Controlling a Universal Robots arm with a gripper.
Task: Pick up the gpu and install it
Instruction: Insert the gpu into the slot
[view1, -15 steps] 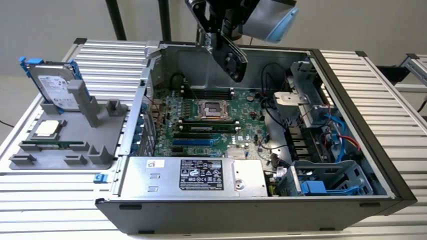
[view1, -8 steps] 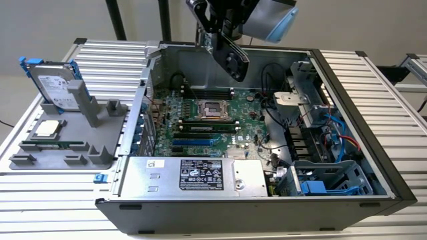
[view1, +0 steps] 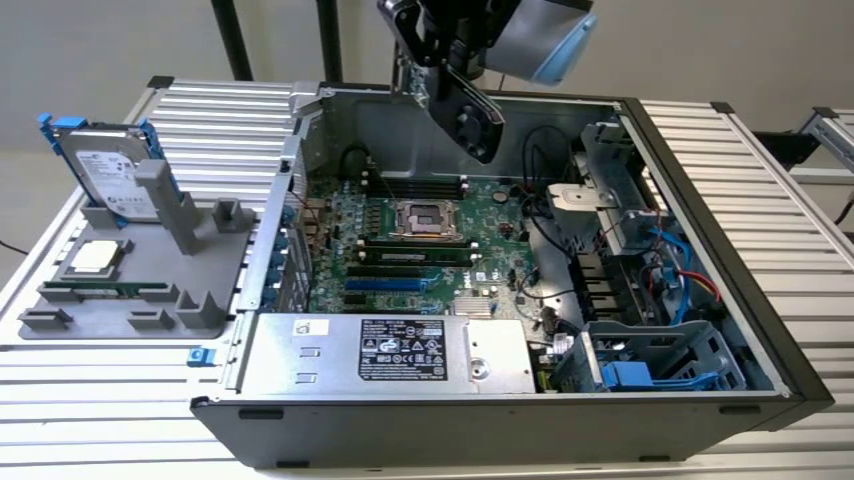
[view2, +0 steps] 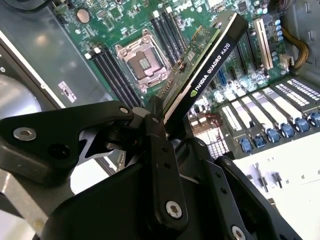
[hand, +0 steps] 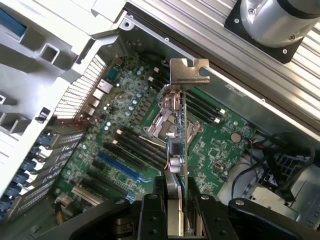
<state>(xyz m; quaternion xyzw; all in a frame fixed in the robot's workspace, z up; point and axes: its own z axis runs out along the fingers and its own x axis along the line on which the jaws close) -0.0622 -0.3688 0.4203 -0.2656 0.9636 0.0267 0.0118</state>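
Note:
My gripper (view1: 447, 75) is shut on the gpu (view1: 473, 118) and holds it in the air above the open computer case, over the back part of the motherboard (view1: 400, 250). The card hangs tilted, with its black fan cooler facing the exterior view's left. In the second wrist view the gpu (view2: 207, 57) sticks out from the gripper (view2: 159, 131) above the processor socket (view2: 142, 61). In the first wrist view the gpu (hand: 176, 150) is seen edge-on, its silver end bracket (hand: 189, 70) farthest from the gripper (hand: 177, 210). It touches no slot.
Blue and black expansion slots (view1: 387, 285) lie on the board in front of the processor socket (view1: 427, 215). The power supply (view1: 400, 350) fills the case's front. A grey fixture (view1: 120, 300) at the exterior view's left holds a hard drive (view1: 114, 170) and a processor chip (view1: 96, 255).

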